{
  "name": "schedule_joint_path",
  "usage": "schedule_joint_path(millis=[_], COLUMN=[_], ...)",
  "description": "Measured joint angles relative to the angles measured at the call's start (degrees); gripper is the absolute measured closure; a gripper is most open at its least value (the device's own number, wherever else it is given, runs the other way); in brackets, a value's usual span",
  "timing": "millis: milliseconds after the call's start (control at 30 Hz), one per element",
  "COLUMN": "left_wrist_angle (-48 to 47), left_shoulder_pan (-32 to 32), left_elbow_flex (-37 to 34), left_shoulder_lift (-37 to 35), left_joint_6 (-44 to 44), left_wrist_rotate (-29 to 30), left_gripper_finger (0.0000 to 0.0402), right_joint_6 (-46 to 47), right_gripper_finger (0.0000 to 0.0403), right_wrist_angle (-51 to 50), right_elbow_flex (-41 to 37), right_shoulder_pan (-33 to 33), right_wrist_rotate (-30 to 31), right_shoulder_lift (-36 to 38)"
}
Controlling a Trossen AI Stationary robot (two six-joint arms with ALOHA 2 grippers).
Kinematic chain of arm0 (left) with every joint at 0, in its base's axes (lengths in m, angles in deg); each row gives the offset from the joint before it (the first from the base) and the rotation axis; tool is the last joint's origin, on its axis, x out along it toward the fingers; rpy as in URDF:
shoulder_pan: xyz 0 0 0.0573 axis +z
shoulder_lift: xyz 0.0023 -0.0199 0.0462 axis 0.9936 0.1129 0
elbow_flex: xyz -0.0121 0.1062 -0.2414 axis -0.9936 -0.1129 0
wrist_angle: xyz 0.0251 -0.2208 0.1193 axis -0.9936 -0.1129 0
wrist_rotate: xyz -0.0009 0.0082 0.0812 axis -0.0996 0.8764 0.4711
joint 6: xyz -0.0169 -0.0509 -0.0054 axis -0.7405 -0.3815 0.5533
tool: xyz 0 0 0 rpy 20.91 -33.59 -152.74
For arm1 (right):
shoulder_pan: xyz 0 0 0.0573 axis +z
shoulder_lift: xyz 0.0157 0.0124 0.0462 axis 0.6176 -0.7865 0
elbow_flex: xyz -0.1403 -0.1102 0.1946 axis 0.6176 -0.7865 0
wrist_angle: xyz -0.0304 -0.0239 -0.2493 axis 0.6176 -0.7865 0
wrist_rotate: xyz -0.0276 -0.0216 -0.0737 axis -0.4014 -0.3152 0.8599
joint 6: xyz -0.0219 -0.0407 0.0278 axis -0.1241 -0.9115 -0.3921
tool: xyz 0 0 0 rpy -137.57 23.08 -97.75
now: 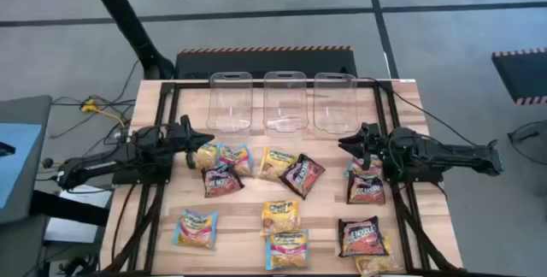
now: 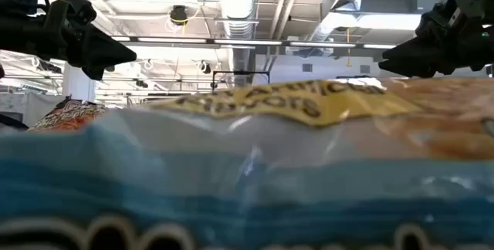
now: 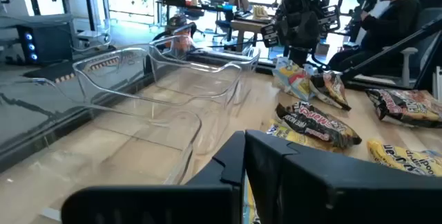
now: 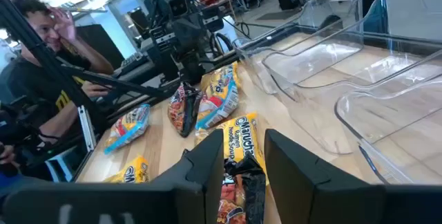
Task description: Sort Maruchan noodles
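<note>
About a dozen Maruchan packets lie flat on the wooden table: yellow ones point(image 1: 276, 164), point(image 1: 280, 215), maroon ones point(image 1: 302, 174), point(image 1: 222, 179), point(image 1: 366, 189), point(image 1: 363, 236), and blue-and-pink ones point(image 1: 197, 228), point(image 1: 288, 250). My left gripper point(image 1: 205, 138) hovers at the left cluster, by a yellow packet point(image 1: 208, 153), and is shut point(image 3: 245, 141). My right gripper point(image 1: 344, 146) hovers near the right-hand packets. Its fingers stand a little apart point(image 4: 245, 148), with a yellow packet point(image 4: 238, 137) showing between them. In the low view both grippers point(image 2: 127, 53), point(image 2: 386, 63) hang above the table.
Three clear plastic bins point(image 1: 230, 102), point(image 1: 285, 102), point(image 1: 334, 102) stand in a row along the far edge, nothing in them. A packet point(image 2: 247, 165) right at the low camera blocks most of that view. Seated people point(image 3: 394, 10), point(image 4: 41, 44) show beyond the table's sides.
</note>
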Motion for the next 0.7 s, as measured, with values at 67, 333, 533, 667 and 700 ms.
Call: schedule_joint_path(millis=[67,333,533,667,700], left_wrist_angle=[0.0,0.0,0.3,0.3,0.3], left_shoulder_pan=[0.0,0.0,0.0,0.0,0.0], left_elbow_flex=[0.0,0.0,0.0,0.0,0.0], left_shoulder_lift=[0.0,0.0,0.0,0.0,0.0], left_joint_6=[0.0,0.0,0.0,0.0,0.0], left_wrist_rotate=[0.0,0.4,1.9,2.0,2.0], left_gripper_finger=[0.0401,0.0401,0.0401,0.0401,0.0402], right_joint_6=[0.0,0.0,-0.2,-0.3,-0.4], right_gripper_finger=[0.0271,0.0271,0.0269,0.0255,0.0251], right_wrist_angle=[0.0,4.6,10.9,14.8,15.4], right_elbow_flex=[0.0,0.0,0.1,0.2,0.6], right_shoulder_pan=[0.0,0.0,0.0,0.0,0.0], right_wrist_rotate=[0.0,0.0,0.0,1.0,1.3], right_shoulder_lift=[0.0,0.0,0.0,0.0,0.0])
